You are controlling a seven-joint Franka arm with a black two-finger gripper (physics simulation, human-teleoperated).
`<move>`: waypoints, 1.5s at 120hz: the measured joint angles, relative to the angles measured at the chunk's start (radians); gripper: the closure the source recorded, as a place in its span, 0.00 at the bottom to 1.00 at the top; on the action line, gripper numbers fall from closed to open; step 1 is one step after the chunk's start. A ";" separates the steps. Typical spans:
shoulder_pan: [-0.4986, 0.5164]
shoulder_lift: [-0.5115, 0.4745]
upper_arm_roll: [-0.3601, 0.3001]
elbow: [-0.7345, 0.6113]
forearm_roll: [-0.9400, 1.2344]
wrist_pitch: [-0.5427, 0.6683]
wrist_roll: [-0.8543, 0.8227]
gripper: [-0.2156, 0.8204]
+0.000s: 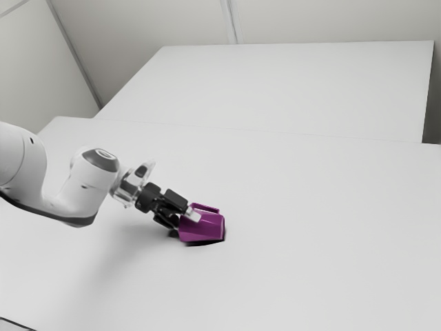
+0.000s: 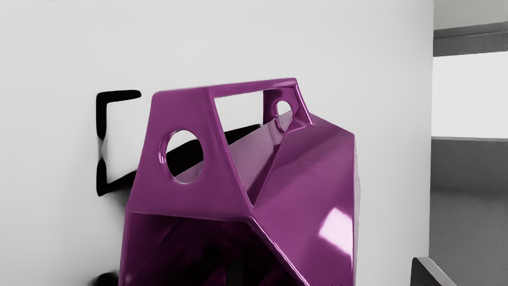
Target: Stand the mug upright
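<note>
At the left of the exterior view, the white arm [image 1: 86, 183] is seen. Near the middle, the black gripper [image 1: 185, 221] is held at the open end of the purple mug [image 1: 207, 227], which is laid on its side (its handle [image 1: 206, 208] is on top). In the wrist view, the jaws are seen apart: a dark tip seems to be tucked inside the mug at the bottom middle, and one finger [image 2: 424, 274] is seen at the lower right, off the wall. The grab seems to be in hand; next, the wall should be pinched, then the mug tipped bottom down.
</note>
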 joint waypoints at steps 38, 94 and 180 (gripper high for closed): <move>0.004 0.005 -0.002 0.006 -0.023 -0.040 0.079 0.81; -0.009 -0.040 -0.011 0.008 -0.015 -0.048 0.129 0.95; -0.013 -0.193 -0.121 0.079 0.784 0.138 -0.121 0.97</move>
